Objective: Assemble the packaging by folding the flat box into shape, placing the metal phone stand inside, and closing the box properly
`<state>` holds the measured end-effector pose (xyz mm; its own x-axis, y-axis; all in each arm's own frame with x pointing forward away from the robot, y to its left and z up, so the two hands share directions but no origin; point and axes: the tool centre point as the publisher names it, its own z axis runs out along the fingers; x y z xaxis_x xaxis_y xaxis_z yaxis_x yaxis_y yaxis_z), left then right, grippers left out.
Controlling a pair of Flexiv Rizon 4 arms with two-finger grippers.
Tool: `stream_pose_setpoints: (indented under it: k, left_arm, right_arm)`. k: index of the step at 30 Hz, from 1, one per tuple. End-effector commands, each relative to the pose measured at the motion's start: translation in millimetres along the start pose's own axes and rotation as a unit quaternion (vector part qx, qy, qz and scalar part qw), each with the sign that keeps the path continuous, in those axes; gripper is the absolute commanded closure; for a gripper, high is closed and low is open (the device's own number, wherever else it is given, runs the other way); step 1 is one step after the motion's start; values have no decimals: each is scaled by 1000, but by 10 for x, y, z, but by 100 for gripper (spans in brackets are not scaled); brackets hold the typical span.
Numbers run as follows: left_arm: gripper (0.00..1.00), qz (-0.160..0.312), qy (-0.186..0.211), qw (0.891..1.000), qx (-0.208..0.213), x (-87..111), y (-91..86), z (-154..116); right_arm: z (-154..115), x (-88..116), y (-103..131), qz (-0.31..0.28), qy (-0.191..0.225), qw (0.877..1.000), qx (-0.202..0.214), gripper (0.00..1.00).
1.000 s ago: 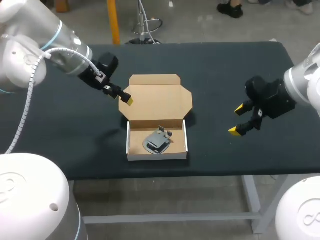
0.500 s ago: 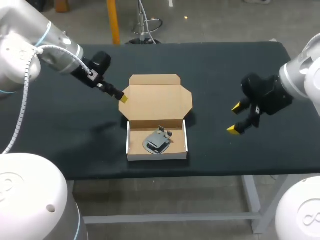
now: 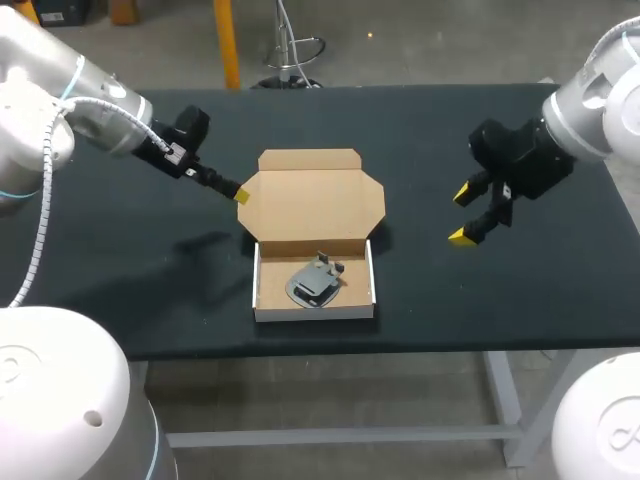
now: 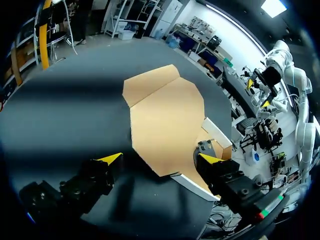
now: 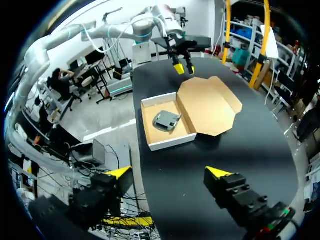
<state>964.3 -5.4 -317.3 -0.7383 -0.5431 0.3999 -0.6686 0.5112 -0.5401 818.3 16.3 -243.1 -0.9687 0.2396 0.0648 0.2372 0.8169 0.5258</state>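
Observation:
The cardboard box sits mid-table with its brown lid (image 3: 312, 205) lying flat open behind the white-walled tray (image 3: 258, 290). The grey metal phone stand (image 3: 315, 281) lies inside the tray. My left gripper (image 3: 240, 195) hovers open at the lid's left corner; in the left wrist view that corner of the lid (image 4: 165, 120) lies between the spread fingers of the left gripper (image 4: 160, 159), touching neither. My right gripper (image 3: 463, 215) hangs open, holding nothing, well right of the box. From the right wrist, the right gripper (image 5: 170, 172) faces the tray (image 5: 150, 127), the stand (image 5: 166, 119) and the lid (image 5: 210, 105).
The black table (image 3: 450, 130) carries nothing else. Bare surface lies to both sides of the box and behind the lid. The tray's front wall is close to the table's near edge.
The left gripper has drawn back a little to the left, off the lid's corner. The right gripper has risen and shifted toward the far side of the table, still open.

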Motion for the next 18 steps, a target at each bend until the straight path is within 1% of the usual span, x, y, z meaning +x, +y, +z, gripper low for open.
stream_pose_setpoints:
  k: [1, 8, 12, 18]
  left_arm:
    - [0, 1, 12, 1000, 7, -67, 12, 35]
    - [0, 2, 19, 1000, 14, -117, 11, 65]
    - [0, 1, 21, 1000, 18, -151, 12, 104]
    - [0, -4, 49, 998, 41, -189, -10, 170]
  right_arm:
    - [-36, -89, 91, -3, 38, 999, 12, 0]
    - [-63, -181, 175, -12, 56, 998, 28, 0]
    - [-35, -220, 228, -21, 68, 997, 35, 0]
    - [2, -281, 312, -35, 80, 995, 50, 0]
